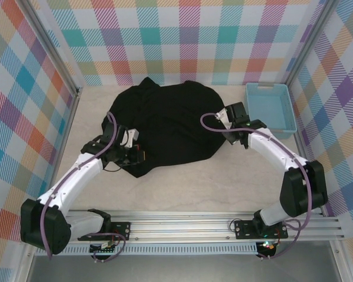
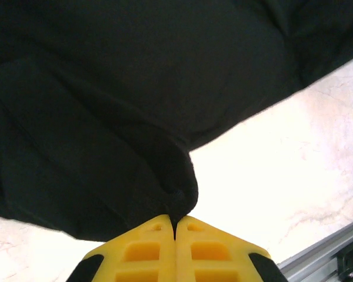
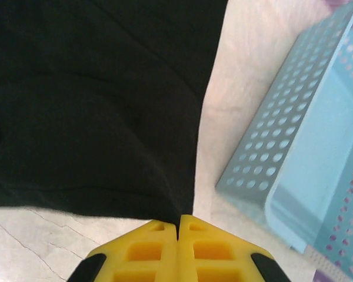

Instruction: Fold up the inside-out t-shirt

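Over the counter [image 1: 182, 194], the black inside-out t-shirt [image 1: 170, 123] is bunched, broadest left to right, collar direction unclear. Left fingers [image 2: 141, 252] and right fingers [image 3: 212, 252], fully closed, pinch its opposite edges.

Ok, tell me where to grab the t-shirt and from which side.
Take the t-shirt by its edges, coming in low from the outer sides, where the left gripper and right gripper pinch it. It is spread out with its edges held up off the table, so only the edges give a pinch.

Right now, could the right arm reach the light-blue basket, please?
Probably, yes: the basket lies beside its fingers, bare table between; but they are shut on the t-shirt and must release first.
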`<state>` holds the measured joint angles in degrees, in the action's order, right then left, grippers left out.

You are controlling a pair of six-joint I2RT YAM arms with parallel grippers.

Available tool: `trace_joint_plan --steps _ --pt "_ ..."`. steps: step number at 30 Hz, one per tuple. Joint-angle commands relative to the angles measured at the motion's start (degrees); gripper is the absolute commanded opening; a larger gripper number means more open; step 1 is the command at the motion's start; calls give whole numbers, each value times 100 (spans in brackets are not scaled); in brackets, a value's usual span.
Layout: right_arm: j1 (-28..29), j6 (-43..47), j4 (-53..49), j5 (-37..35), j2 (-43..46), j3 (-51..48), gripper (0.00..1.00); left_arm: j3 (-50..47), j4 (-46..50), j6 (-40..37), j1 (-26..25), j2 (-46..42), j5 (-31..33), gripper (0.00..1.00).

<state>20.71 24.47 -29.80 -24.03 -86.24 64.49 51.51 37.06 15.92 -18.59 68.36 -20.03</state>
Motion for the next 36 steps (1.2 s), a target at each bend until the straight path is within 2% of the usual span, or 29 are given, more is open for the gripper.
trace_joint_plan --steps 1,6,12,14,20,23,27,33,36 --pt "-5 -551 -240 -295 2 15 0 -74 -181 346 -92 105 -240 0" --pt "-1 -644 -429 -611 119 -119 0 6 -94 454 -93 -114 -362 0" --pt "-6 -801 -603 -793 640 -151 0 483 553 349 -7 -971 177 0" --pt "-5 -806 -425 -693 983 -161 0 751 799 246 37 -1357 545 0" --pt "-10 -1038 -421 -452 1691 279 0 1844 1370 -162 119 -1983 2400 0" --pt "-11 -952 -342 -554 2114 376 0 2294 1368 -526 119 -2072 2771 0" --pt "-6 -898 -579 -502 2407 487 0 2474 1532 -860 119 -1961 2694 0" --pt "-6 -776 -644 -455 2249 225 0 2061 1707 -880 119 -1493 1496 0" --pt "-10 -777 -649 -469 2125 222 0 2065 1857 -887 118 -1308 1479 0"
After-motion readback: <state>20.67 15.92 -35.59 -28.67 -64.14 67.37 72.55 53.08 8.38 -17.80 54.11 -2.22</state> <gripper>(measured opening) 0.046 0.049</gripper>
